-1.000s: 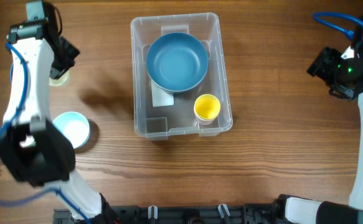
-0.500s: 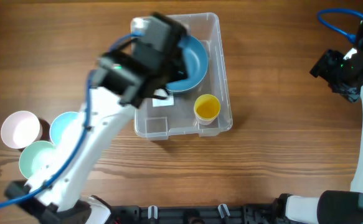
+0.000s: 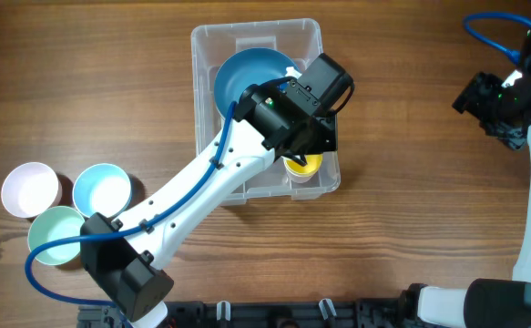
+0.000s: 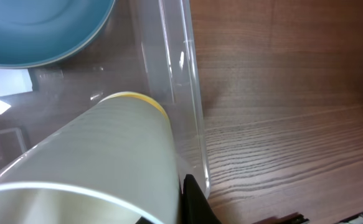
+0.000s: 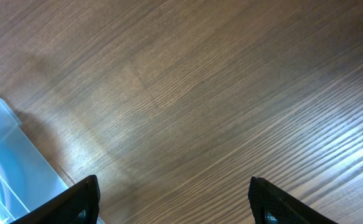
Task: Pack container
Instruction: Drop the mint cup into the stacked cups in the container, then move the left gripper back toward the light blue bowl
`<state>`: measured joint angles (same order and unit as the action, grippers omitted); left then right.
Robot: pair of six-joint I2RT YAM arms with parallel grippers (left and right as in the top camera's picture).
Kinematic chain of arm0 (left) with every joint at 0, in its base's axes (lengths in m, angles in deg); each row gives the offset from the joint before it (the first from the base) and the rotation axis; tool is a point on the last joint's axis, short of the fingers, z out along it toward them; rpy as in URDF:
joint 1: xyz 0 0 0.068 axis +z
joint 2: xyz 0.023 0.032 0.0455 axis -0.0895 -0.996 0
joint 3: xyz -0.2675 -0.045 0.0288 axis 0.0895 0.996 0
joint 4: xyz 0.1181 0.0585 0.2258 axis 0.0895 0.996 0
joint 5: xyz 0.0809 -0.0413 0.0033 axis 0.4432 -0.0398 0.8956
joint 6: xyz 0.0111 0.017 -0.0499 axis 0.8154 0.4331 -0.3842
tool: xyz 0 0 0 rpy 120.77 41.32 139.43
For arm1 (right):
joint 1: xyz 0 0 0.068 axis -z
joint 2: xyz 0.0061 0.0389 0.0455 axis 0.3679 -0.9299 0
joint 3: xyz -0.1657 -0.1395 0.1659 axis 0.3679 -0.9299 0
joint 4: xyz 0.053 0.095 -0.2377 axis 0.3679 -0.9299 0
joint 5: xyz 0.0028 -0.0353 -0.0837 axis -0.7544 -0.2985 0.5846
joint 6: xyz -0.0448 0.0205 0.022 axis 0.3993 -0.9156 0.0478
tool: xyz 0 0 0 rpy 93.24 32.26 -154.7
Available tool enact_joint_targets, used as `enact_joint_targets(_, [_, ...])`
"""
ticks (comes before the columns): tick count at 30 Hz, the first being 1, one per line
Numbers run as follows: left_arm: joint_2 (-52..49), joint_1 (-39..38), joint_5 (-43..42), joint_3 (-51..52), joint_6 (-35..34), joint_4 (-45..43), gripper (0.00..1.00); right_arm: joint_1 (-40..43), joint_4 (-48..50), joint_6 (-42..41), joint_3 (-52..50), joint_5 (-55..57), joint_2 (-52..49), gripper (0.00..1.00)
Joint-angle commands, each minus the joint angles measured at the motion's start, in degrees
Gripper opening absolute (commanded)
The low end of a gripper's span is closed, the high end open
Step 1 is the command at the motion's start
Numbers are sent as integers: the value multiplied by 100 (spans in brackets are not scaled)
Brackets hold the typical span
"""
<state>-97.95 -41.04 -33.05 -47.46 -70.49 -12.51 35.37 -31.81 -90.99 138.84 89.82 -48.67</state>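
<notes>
Swinging in from the left edge of the surface, the left arm has crossed over the container (image 3: 258, 41), and its left gripper (image 3: 301, 150) now hangs above the near right corner, where half a second ago it was over the bowl. The right arm has hardly shifted at the far right.

One container stands on the wooden surface (image 3: 411, 228), in the upper middle of the overhead view. It is clear plastic, and a white label (image 4: 7, 84) shows through its floor. Two things sit inside it: one blue bowl (image 3: 245, 80) in the far half and one yellow cup (image 3: 303, 167) in the near right corner, upright and close to the wall.

The left wrist view is filled by one pale cup (image 4: 100, 155), tilted with its open rim towards the camera and its far end at the yellow cup's rim. Whether the two touch cannot be told. A single dark finger (image 4: 195, 200) lies against the pale cup's side, and the jaws are closed tight on its thin wall.

Three more cups stand together at the left edge of the surface, well apart from the container: one pink-white cup (image 3: 30, 189), one light blue cup (image 3: 103, 189) and one mint green cup (image 3: 54, 235), the green one partly under the arm.

The right gripper (image 5: 175, 200) hovers over bare wood with its jaws wide apart and nothing between them.
</notes>
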Motion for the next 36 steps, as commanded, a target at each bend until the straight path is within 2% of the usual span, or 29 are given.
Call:
enact_joint_targets(1, [-83,-11,-129,4,-79,46,4,7,-24,39,-24,-28,-35,78])
enact_joint_targets(13, [-610,-11,-131,4,-76,15,4,7,-26,39,-24,-28,-35,78])
enact_joint_targets(14, [-616,-11,-131,4,-74,17,7,7,-26,37,-24,-28,-35,78])
enact_joint_targets(15, [-616,-11,-133,4,-74,17,17,7,-26,37,-24,-28,-35,78])
enact_joint_targets(16, [-616,-11,-133,4,-74,20,32,7,-26,39,-24,-28,-35,78])
enact_joint_targets(18, [-614,-11,-136,4,-72,20,50,7,-26,42,-24,-28,-35,78])
enact_joint_targets(24, [-420,105,-96,-127,247,118,57,7,-26,42,-24,-26,-35,78])
enact_joint_targets(26, [-199,271,271,-264,247,332,57,7,-26,42,-24,-26,-35,78])
enact_joint_targets(29, [369,745,1248,-319,245,769,60,7,-24,42,-24,-26,-35,78])
enact_joint_targets(31, [859,1416,1681,-319,245,1204,66,7,-24,44,-24,-26,-35,78])
enact_joint_targets(36, [1307,3272,1781,-317,227,1961,71,7,-15,70,-24,-26,-37,79])
